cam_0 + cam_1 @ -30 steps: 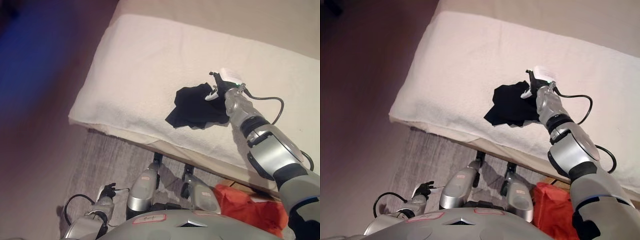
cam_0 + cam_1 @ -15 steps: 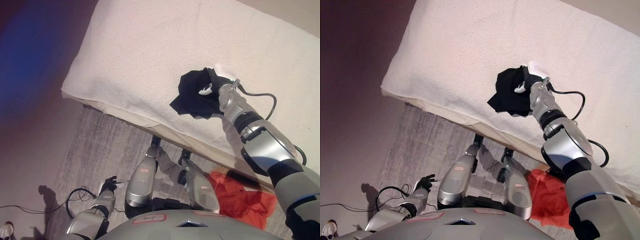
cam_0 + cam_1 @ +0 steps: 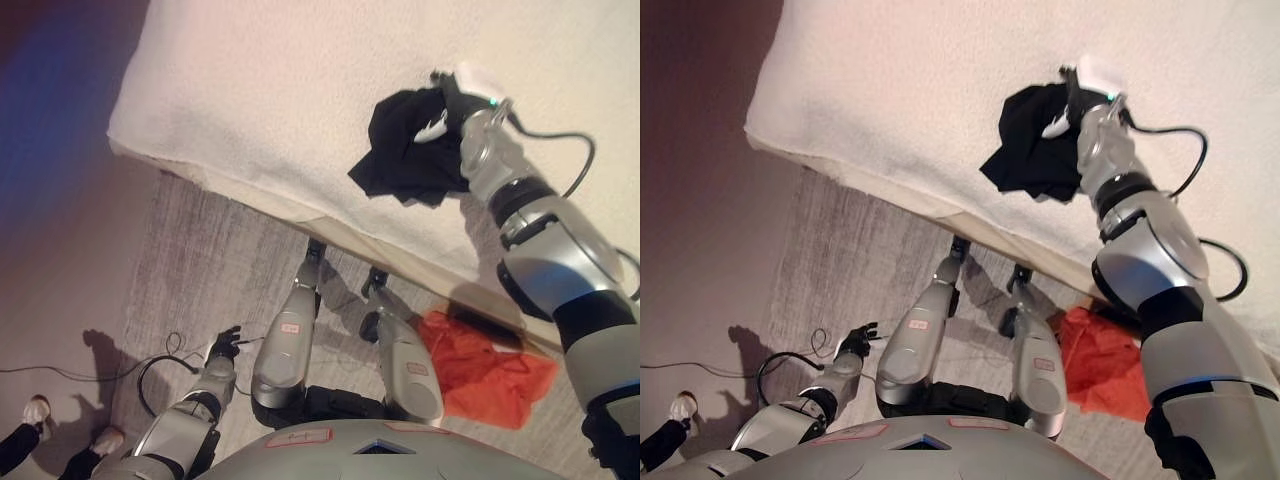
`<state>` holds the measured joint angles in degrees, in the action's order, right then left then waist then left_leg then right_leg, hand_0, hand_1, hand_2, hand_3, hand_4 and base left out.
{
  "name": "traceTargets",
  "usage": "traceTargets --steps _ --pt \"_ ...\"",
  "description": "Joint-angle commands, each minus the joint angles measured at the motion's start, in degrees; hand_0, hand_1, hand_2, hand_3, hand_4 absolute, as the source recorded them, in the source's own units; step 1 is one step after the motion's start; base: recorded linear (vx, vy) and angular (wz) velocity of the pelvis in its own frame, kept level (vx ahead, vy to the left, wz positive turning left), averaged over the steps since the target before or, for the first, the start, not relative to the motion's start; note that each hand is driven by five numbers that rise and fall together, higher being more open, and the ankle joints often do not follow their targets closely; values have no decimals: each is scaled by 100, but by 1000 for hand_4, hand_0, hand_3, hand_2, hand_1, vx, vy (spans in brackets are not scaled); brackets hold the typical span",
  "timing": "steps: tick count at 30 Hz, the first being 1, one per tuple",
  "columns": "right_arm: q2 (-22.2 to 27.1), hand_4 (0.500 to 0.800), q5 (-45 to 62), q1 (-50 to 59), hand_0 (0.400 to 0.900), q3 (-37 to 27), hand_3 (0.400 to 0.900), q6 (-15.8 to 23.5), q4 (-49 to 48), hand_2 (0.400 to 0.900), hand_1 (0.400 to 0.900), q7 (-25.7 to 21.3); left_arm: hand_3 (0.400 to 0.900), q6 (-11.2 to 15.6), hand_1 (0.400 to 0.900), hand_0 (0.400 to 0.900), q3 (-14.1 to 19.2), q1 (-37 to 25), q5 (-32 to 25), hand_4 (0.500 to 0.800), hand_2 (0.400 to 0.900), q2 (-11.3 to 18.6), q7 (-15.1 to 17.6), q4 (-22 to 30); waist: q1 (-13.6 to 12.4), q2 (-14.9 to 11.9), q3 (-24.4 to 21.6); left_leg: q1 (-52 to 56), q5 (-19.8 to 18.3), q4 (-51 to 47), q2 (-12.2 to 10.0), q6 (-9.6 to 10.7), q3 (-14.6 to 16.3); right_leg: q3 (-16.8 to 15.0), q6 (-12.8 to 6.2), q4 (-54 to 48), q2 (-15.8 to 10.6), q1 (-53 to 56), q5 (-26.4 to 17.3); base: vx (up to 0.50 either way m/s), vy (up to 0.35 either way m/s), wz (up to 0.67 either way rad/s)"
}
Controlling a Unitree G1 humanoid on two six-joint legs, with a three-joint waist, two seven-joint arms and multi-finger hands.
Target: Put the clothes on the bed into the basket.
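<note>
Black garment [image 3: 408, 150] bunched on the white bed [image 3: 270, 90], near the bed's front edge, dark folds lying under the right hand [image 3: 447, 112]. Right hand open on the cloth, fingers [image 3: 433, 127] spread on the top of the bundle, one white tip showing against the black; most of the hand buried in fabric and hard to make out. Bed cut off at the top and right of both views, only its near corner and long front edge visible. Orange-red cloth [image 3: 485, 365] crumpled on the grey rug [image 3: 200, 260] below the bed's edge, at lower right, partly hidden behind the right arm in the right eye view. No basket visible in either view. Left hand [image 3: 222, 347] low at lower left, over the rug, well apart from the bed, holding nothing, dark fingers loosely spread. Person's shoes [image 3: 70, 425] and a bit of dark trouser leg at the lower left edge, standing on bare floor beside the rug, rest of the person cut off.
</note>
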<state>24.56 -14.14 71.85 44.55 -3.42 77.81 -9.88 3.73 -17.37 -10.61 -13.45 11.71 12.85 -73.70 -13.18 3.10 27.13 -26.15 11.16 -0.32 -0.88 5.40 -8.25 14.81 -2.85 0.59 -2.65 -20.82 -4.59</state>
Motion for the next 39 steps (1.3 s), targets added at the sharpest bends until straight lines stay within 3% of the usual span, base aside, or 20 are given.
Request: traceTargets --steps 1,6,7,9,10,28,39 --pt "157 800 130 274 900 381 900 33 163 900 900 126 900 -87 900 900 -155 222 -337 800 900 257 103 -160 -217 -82 266 -432 -97 402 130 -85 -120 -351 -343 264 -693 -703 -532 -57 26 -1" --pt "263 800 281 490 900 430 900 65 140 900 900 113 900 -46 900 900 -242 183 -485 800 900 218 115 3 -234 2 267 -738 -84 540 180 -116 -140 -299 -318 663 -767 -1098 -357 -55 29 6" --pt "356 692 418 505 720 382 720 97 97 720 720 95 900 -40 900 900 -277 167 -542 800 900 205 106 52 -230 39 267 -884 -100 650 241 -132 -161 -279 -303 825 -799 -1228 -276 -40 16 15" --pt "400 593 522 514 555 346 555 115 77 555 555 101 900 -39 900 900 -324 145 -552 800 900 204 97 96 -229 85 267 -950 -106 700 277 -142 -189 -239 -304 906 -849 -1276 -237 -32 10 20" --pt "408 500 620 518 400 300 400 136 59 400 400 114 900 -31 900 900 -342 150 -558 800 900 194 84 113 -234 93 267 -956 -104 712 292 -147 -217 -223 -306 923 -863 -1264 -217 -8 -8 17" --pt "343 500 845 466 400 14 400 166 222 400 400 15 900 -82 900 900 -313 222 -490 800 900 256 52 2 -218 144 266 -102 -193 472 254 -173 -185 -195 -313 813 -879 -470 -100 6 1 0" --pt "561 500 825 -105 400 -326 400 153 29 400 400 -23 900 -191 900 900 24 251 -242 800 900 315 -7 -319 103 -239 -260 819 -591 447 163 -209 93 -350 -334 603 -803 407 -55 69 7 -21"
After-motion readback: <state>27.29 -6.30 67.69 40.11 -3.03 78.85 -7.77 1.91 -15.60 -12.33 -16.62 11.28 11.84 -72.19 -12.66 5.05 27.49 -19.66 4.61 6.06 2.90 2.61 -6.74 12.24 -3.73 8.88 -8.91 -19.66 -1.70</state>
